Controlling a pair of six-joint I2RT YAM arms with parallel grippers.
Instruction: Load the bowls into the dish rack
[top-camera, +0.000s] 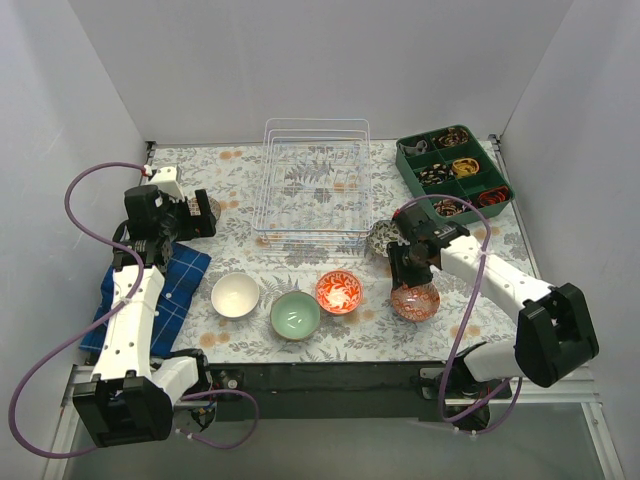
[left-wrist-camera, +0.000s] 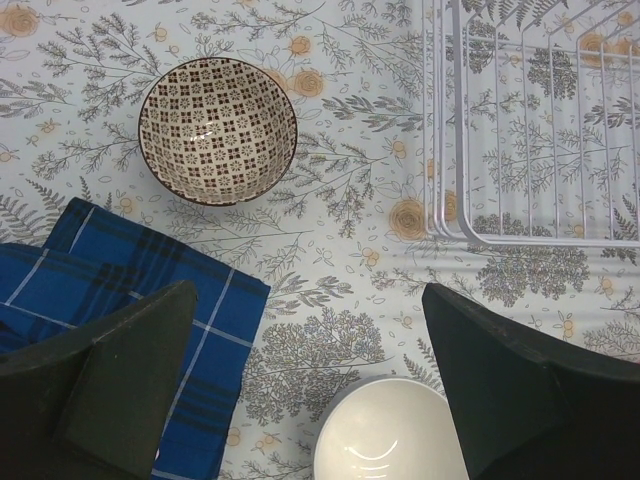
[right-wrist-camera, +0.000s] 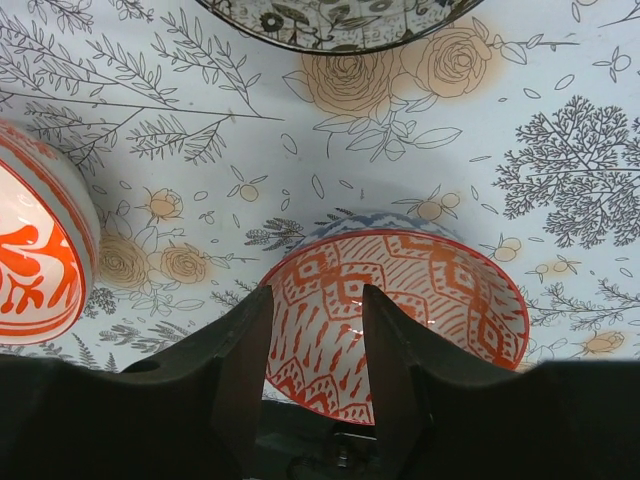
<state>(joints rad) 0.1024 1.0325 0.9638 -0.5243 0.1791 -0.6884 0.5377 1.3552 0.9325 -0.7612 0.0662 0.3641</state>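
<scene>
Counter (top-camera: 250, 175): it has a flowery cloth on it and white walls around it.
Dish rack (top-camera: 317, 185): a white wire basket at the back, in the middle.
Bowls: all six sit on the counter, outside the dish rack.
Front row: white bowl (top-camera: 236, 295), green bowl (top-camera: 296, 314), orange bowl (top-camera: 339, 291), then pink-red bowl (top-camera: 415, 301) on the right.
Brown-and-cream bowl (left-wrist-camera: 217, 130): on the left side, near the blue cloth (top-camera: 150, 290).
Flower-pattern bowl (right-wrist-camera: 330, 25): just past the pink-red bowl, near the rack's right front corner.
Green tray (top-camera: 455, 170): at the back right, full of small things.
Left gripper (left-wrist-camera: 308, 292): spread wide, holding nothing, up above the counter between the blue cloth and the white bowl.
Right gripper (right-wrist-camera: 315, 300): down at the pink-red bowl, its fingers half apart. One finger is by the bowl's outer wall and the other is over its inside. I cannot tell if it is squeezing the wall.
</scene>
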